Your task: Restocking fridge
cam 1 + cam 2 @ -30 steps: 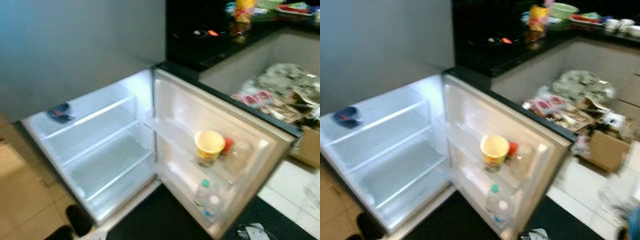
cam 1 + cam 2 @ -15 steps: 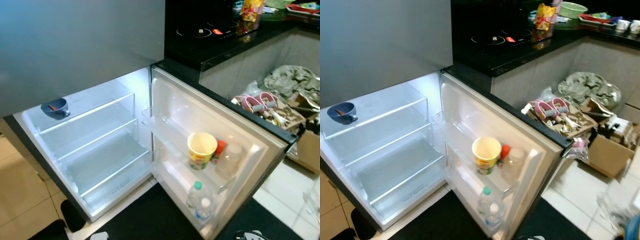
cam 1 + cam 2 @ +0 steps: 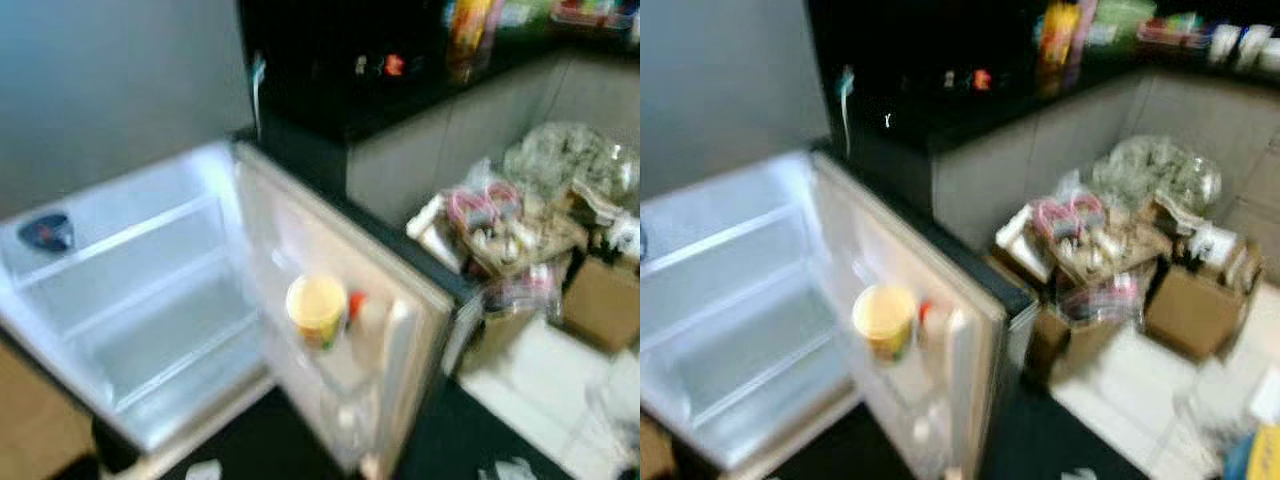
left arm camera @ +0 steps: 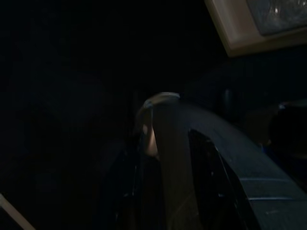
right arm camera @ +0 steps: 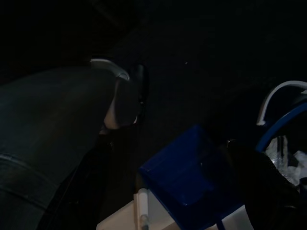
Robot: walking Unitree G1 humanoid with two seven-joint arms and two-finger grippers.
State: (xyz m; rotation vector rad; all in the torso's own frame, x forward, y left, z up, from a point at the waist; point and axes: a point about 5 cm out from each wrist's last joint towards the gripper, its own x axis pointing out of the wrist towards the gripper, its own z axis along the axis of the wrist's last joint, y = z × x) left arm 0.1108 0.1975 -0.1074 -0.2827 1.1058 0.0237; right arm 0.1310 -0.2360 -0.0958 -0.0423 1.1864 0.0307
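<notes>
My fridge (image 3: 120, 300) has a smooth white plastic lining and clear shelves, its outer face matt grey. The yellow cup (image 3: 316, 310) in the door looks like paper. The countertop (image 3: 940, 110) is glossy black, and the box (image 3: 1195, 310) is brown cardboard.

Blurred black counter (image 3: 330, 90), cardboard box (image 3: 1188, 312), clutter pile (image 3: 500, 225)

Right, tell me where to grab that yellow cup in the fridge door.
Grip the yellow cup around its upper wall just below the rim, coming from the open front of the fridge door shelf. It stands upright with a red-topped item close beside it, so a frontal approach looks likeliest to avoid a knock.
</notes>
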